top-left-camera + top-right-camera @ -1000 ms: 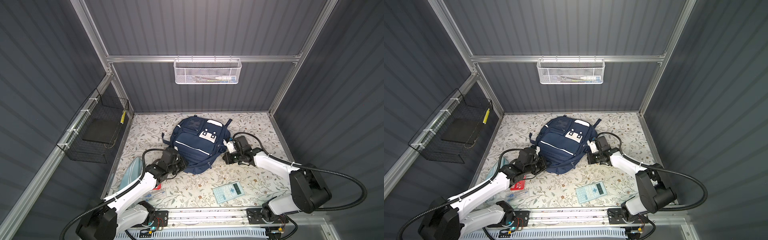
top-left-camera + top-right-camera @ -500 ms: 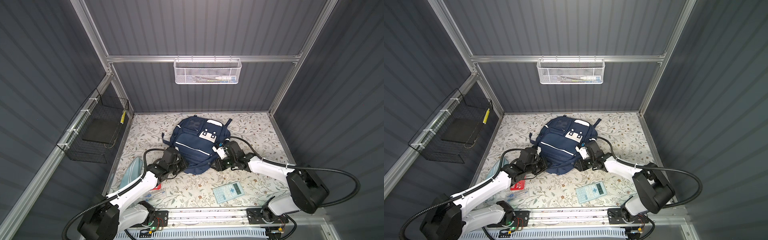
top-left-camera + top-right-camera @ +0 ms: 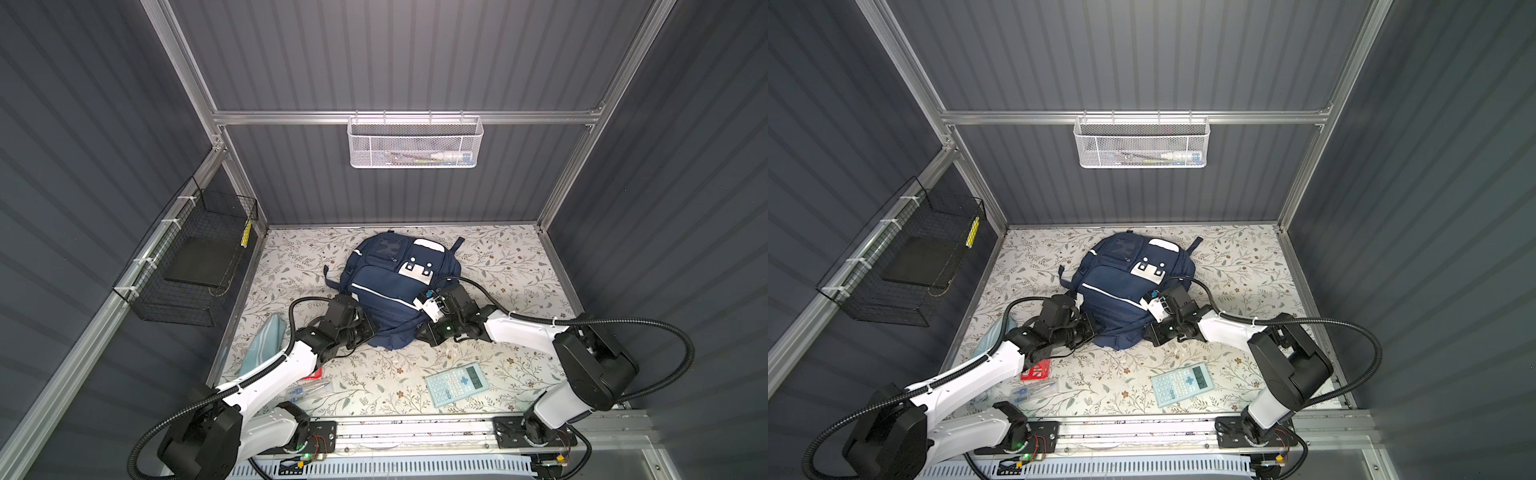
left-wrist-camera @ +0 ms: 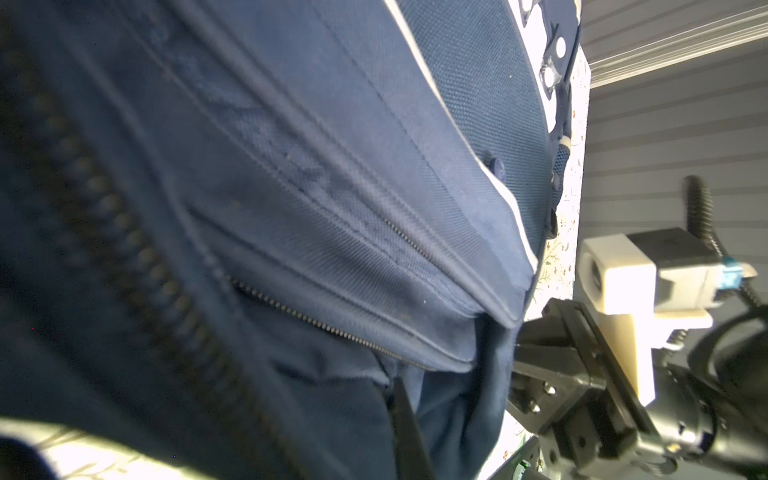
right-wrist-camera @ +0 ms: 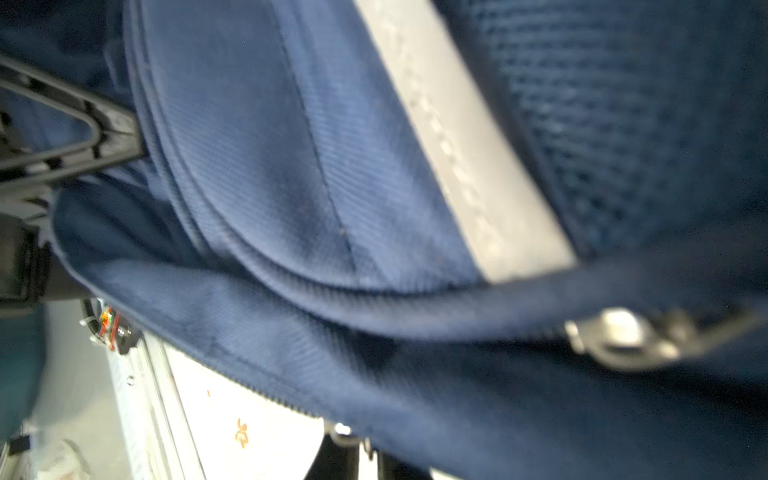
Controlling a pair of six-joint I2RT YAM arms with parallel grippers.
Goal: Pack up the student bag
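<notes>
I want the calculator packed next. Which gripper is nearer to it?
Right. The right gripper is at the near right edge of the student bag, just behind the calculator. The left gripper is at the bag's near left edge, farther off.

This is looking like a robot lab booth: grey ribbed walls and aluminium framing are enclosing a flowered tabletop, and two robot arms are sitting on a rail.

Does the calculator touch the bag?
Apart. In both top views the calculator lies flat, and bare flowered table shows between it and the bag.
</notes>
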